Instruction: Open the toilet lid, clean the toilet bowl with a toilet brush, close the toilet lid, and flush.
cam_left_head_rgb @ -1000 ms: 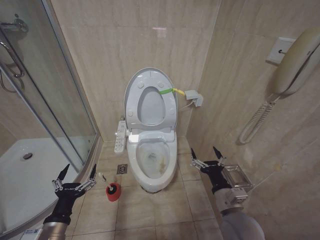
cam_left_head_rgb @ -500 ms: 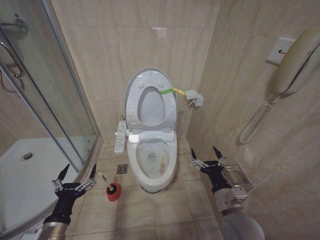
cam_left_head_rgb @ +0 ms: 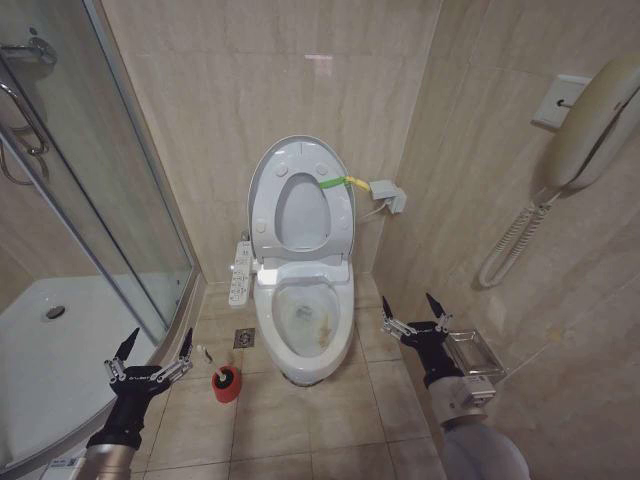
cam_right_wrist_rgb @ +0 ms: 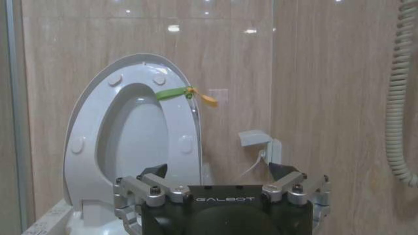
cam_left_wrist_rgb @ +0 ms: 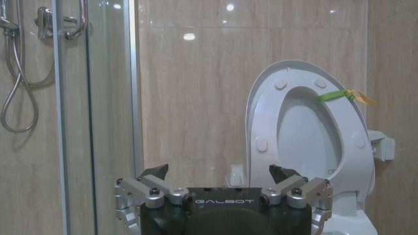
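Nothing has moved since a second ago: both my arms hang where they were and the toilet looks just the same. My left gripper point(cam_left_head_rgb: 155, 352) hovers low over the floor tiles beside the glass shower door point(cam_left_head_rgb: 90, 200), fingers spread wide and holding nothing; my right gripper point(cam_left_head_rgb: 413, 315) waits to the right of the toilet, near the clear wall tray point(cam_left_head_rgb: 478, 356), equally wide open and empty. The toilet lid point(cam_left_head_rgb: 300, 195) already stands upright against the wall, its green-yellow strap point(cam_left_head_rgb: 333, 183) at the right edge, and the toilet bowl point(cam_left_head_rgb: 303, 325) lies open with brownish stains inside. The toilet brush point(cam_left_head_rgb: 222, 379) sits in its small red cup holder point(cam_left_head_rgb: 228, 385) on the floor, just left of the bowl's base and near my left gripper. I judge the brush light and stiff, but its thin white handle looks smooth and may slip; I would pinch it along the upper handle, well clear of the bristles, and lift straight up so the light cup does not tip or come along.
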Tool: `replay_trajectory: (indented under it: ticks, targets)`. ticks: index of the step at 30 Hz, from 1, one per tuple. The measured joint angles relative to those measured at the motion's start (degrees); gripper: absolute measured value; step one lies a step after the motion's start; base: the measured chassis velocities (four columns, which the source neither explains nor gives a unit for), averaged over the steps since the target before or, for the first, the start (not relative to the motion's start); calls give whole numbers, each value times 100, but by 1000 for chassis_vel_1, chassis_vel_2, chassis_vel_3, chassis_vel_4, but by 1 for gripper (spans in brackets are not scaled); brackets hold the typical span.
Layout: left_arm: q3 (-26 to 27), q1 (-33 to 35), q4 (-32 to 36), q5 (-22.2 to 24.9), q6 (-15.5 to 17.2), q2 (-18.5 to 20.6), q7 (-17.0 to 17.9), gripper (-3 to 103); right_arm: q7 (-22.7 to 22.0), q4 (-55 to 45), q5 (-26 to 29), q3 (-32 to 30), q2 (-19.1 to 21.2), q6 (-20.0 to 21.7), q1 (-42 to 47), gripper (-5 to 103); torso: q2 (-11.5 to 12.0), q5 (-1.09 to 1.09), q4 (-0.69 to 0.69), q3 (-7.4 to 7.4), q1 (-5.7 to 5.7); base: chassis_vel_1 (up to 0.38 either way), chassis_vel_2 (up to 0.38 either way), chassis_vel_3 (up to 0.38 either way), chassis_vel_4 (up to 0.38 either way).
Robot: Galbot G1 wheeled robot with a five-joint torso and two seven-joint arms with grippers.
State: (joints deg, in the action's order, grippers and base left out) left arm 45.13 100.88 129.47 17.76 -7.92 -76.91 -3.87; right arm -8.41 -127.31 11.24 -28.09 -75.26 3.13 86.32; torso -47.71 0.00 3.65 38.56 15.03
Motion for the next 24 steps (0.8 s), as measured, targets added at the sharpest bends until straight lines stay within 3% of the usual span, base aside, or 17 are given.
replay_trajectory:
  ticks: [14,17,20,21,24]
  targets:
    - [-21,-42,-17,3,29,2,2,100,0,0,0,0,0,0,0,100,0,0,0,0,0,0,0,0,0]
    - [-148,-309,-158,55,273,37,43,100,0,0,0,0,0,-1,-1,100,0,1,-2,0,-1,0,0,0,0]
    - [-436,-891,-459,183,809,121,139,100,0,0,0,0,0,0,0,100,0,1,0,0,-1,0,0,0,0]
    - [-436,-891,-459,183,809,121,139,100,0,0,0,0,0,0,0,100,0,1,0,0,-1,0,0,0,0]
    - [-694,-1406,-726,297,1287,191,224,100,0,0,0,1,0,0,0,100,0,0,0,0,0,0,0,0,0]
